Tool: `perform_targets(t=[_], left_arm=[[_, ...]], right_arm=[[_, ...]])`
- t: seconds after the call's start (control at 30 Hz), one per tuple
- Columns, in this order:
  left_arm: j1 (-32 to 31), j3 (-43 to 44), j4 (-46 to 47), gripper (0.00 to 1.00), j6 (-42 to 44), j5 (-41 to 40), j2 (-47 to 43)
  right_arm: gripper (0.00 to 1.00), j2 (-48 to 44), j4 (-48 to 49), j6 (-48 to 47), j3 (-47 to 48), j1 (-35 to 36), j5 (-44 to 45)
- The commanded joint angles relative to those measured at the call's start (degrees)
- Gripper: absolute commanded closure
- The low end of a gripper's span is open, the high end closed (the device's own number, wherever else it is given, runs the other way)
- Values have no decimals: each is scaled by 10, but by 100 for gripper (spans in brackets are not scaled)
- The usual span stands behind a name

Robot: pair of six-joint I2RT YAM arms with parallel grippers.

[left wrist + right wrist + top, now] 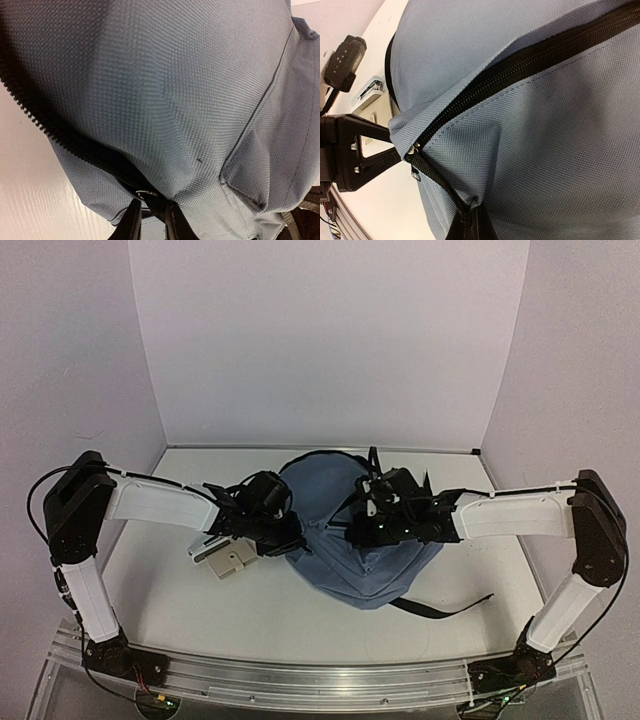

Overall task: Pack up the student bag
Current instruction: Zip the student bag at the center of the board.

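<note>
The student bag [325, 495] is laid flat in the middle of the white worktop [190, 590], slightly right of centre and between the two arms, with a loose black strap [450, 610] trailed out from its near right corner. Its grey-blue fabric is bunched into soft folds, and its black zipper [520, 70] is seen running along a seam towards its left end

The left gripper [290, 538] is placed against the left edge of the bag. In the left wrist view its jaws are seen drawn close together, with the zipper's end and a small metal piece just ahead of them. In the right wrist view the fabric corner there is pulled into a point towards those jaws, and they are still closing on the bag

The right gripper [360, 528] is set on top of the bag, just right of the left one. Its jaws are brought together on a black strip [437, 180] that is stretched from the zipper's left end down into them
</note>
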Motion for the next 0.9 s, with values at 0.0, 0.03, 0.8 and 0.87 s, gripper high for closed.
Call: perform_targets(t=[0.0, 0.03, 0.8, 0.87], left_arm=[[5, 12, 33, 90, -6, -8, 8], [7, 10, 36, 94, -8, -8, 7], [139, -1, -24, 100, 130, -48, -61], [154, 8, -24, 100, 150, -46, -58]], right_arm=[[100, -4, 17, 6, 17, 7, 4], [100, -6, 17, 6, 16, 7, 6], [100, -88, -47, 35, -80, 7, 63], [100, -96, -58, 35, -84, 7, 65]])
